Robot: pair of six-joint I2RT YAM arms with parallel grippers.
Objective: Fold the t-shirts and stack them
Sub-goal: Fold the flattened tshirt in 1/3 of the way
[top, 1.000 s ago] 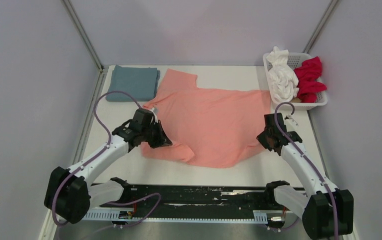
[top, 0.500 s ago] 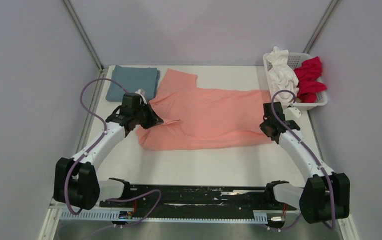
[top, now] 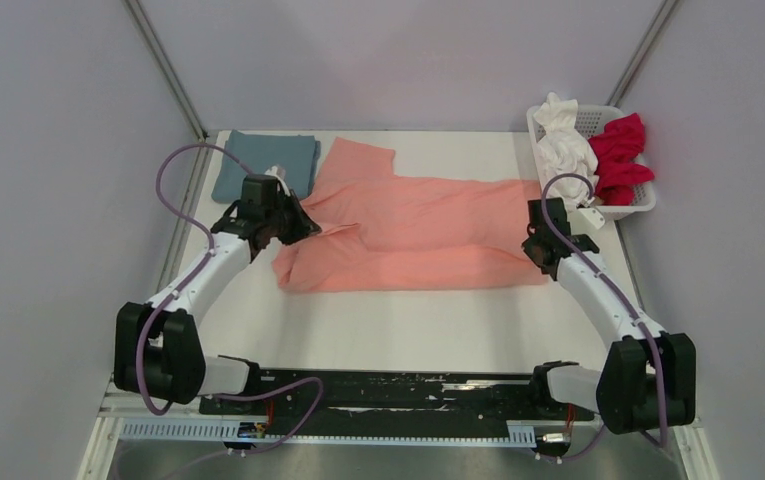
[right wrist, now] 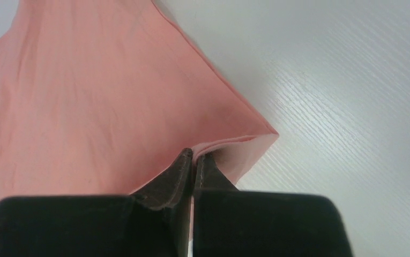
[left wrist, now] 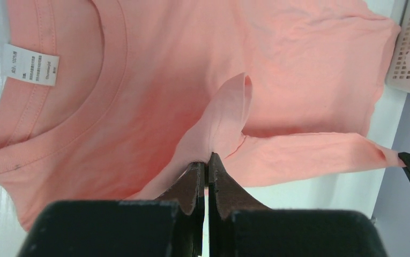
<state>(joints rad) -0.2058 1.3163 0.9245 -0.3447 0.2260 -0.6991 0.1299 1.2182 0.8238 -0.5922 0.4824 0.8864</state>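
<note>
Since a second ago, both grippers have carried the near edge of the salmon-pink t-shirt (top: 418, 245) away from the arm bases and laid it over the far half. What was a wide spread of cloth is now a narrower band.

At the far left corner of the table (top: 408, 330) you have a blue-grey t-shirt (top: 266, 165), folded into a flat rectangle. Just in front of it, at its near edge, is the left gripper (top: 303, 228). Its fingers are pressed together on a raised pleat of the salmon-pink fabric. The left wrist camera shows that pinch clearly, with the collar (left wrist: 109, 53) and a white label (left wrist: 31, 64) beyond it. The print on the label is too small to read.

The salmon-pink t-shirt lies mid-table with its long axis running left to right. Its collar end is towards the left, and one sleeve (top: 363, 160) points to the far edge. At the right end, the right gripper (top: 536, 250) has its fingers clamped on a folded corner of the same shirt.

From above, each gripper's own body hides its fingertips.

At the far right stands a white lattice basket (top: 638, 205). It holds a bunched white t-shirt (top: 563, 150) and a crimson t-shirt (top: 620, 155), both too crumpled to show which way they point.
</note>
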